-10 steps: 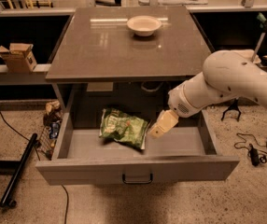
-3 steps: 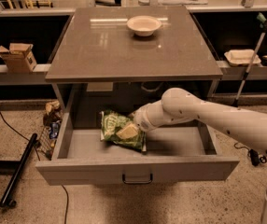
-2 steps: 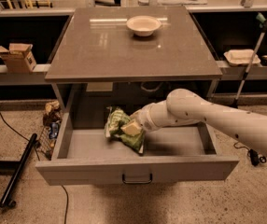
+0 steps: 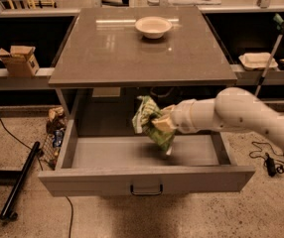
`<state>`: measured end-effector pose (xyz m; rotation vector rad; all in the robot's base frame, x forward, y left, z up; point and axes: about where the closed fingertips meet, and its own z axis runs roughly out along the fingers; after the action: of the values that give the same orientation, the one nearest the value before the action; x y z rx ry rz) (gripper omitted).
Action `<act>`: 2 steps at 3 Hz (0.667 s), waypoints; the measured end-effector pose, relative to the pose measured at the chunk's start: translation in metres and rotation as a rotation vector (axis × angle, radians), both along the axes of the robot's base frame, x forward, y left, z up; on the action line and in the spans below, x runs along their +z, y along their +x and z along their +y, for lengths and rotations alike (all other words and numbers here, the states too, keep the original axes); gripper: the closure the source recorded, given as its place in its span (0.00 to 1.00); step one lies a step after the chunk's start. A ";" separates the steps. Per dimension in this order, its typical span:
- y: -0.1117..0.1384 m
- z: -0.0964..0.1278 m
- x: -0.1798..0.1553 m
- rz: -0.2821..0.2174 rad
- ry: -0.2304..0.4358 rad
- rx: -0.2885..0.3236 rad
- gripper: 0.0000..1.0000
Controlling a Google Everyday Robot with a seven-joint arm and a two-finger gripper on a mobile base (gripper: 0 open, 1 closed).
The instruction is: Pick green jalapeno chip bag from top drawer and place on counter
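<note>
The green jalapeno chip bag hangs crumpled in the air above the floor of the open top drawer. My gripper is shut on the bag's right side and holds it clear of the drawer bottom, just below the counter's front edge. My white arm reaches in from the right. The counter is the large glossy grey-brown slab above the drawer.
A white bowl sits at the back middle of the counter. A cardboard box rests on the left side shelf, a white tray on the right shelf. Cables and a dark bar lie on the floor at left.
The bag lay flat in the drawer with my gripper coming in from the right. My gripper closed on it and has lifted it up and to the right, off the drawer floor.
</note>
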<state>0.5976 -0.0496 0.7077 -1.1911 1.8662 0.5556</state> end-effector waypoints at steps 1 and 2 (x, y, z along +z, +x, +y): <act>-0.002 -0.031 0.037 -0.046 -0.020 -0.037 1.00; -0.003 -0.033 0.040 -0.050 -0.021 -0.040 1.00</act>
<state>0.5948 -0.0829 0.7473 -1.1688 1.8540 0.4810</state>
